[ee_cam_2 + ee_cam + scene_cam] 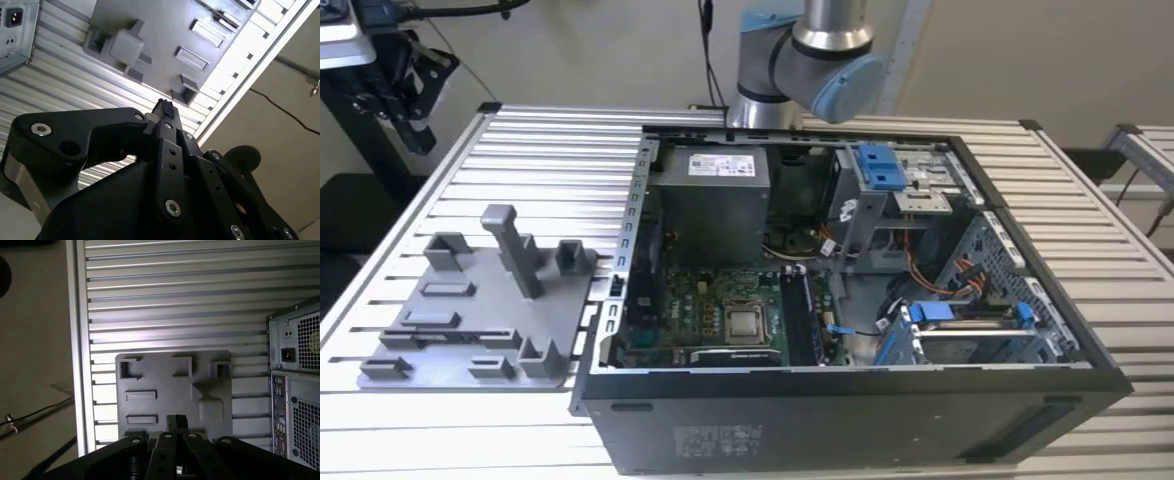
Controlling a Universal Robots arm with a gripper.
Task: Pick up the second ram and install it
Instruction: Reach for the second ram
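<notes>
Though hung clear above the grey holder tray [165, 390], aimed straight down at it: black gripper [175, 421], seen from behind in both wrist views. Fingertips [163, 107] pressed together, no gap between them; anything thin pinched there or not, cannot tell. In the first wrist view, tips seen against the tray beside two long shallow pockets [140, 396]. Place of the second ram not made out: both pockets look empty. Upright on the tray, one tall post [514, 250], with chunky blocks [447, 250] near it. Under the tray, slatted aluminium table [547, 150]. Just beside the tray, on the exterior view's right of it, open computer case [854, 420], motherboard [700, 300] and processor [747, 322] exposed. Against the case wall nearest the tray, grey power supply [710, 205]. On the processor's side away from the tray, dark upright memory slots [803, 315]; sticks seated or not, cannot tell. Behind the case, well apart from the tray, arm base [807, 70].
</notes>
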